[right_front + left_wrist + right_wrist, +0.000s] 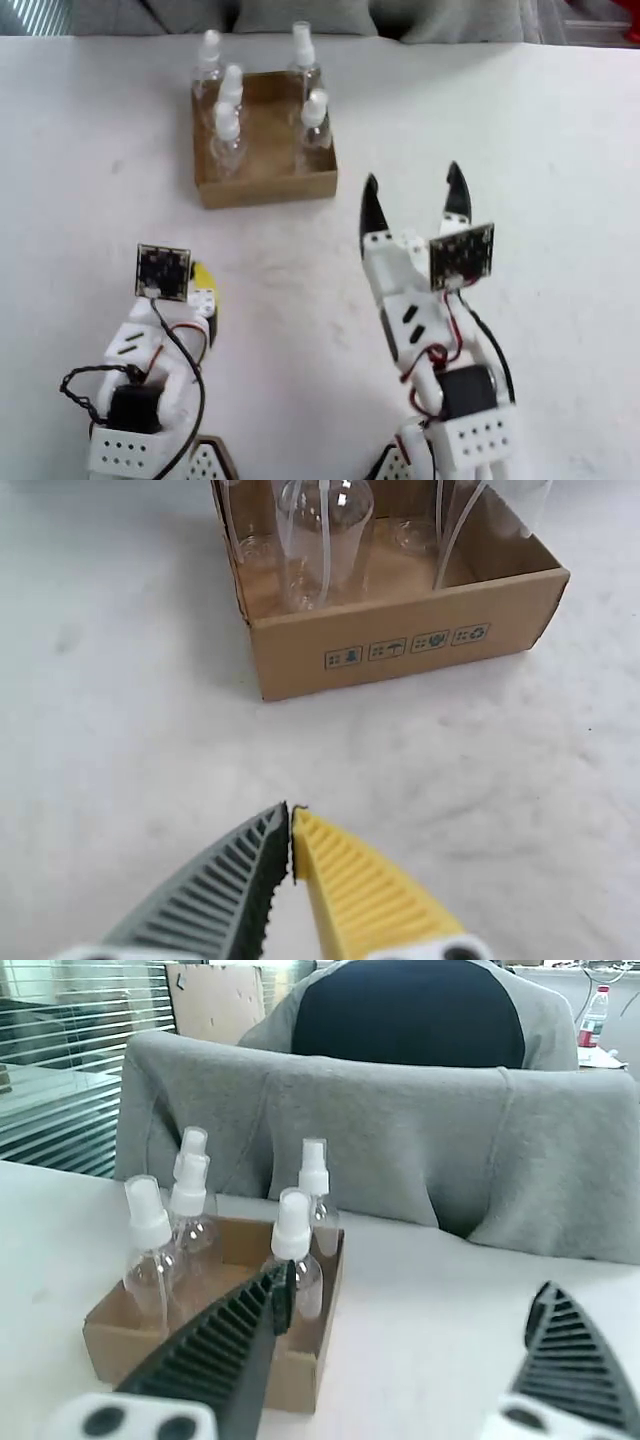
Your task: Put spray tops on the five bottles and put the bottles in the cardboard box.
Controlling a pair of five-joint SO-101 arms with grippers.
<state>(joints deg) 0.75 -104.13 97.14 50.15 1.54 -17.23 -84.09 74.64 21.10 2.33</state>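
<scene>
A shallow cardboard box [266, 186] stands on the white table at the far left of centre. Several clear bottles stand upright in it, each with a white spray top, such as the one at the near right [316, 112]. The box [292, 1375] and its bottles [150, 1260] also lie ahead of my right gripper [415, 1310], which is open and holds nothing. In the high view this right gripper [413, 195] hovers to the right of the box. My left gripper [290, 825] is shut and empty, short of the box's near wall [400, 650]; its yellow finger [206, 280] sits at the lower left.
The white table [540, 130] spreads out to the right of the box and between the two arms. Its far edge [450, 42] runs along the back, with grey cloth [400, 1130] just behind it.
</scene>
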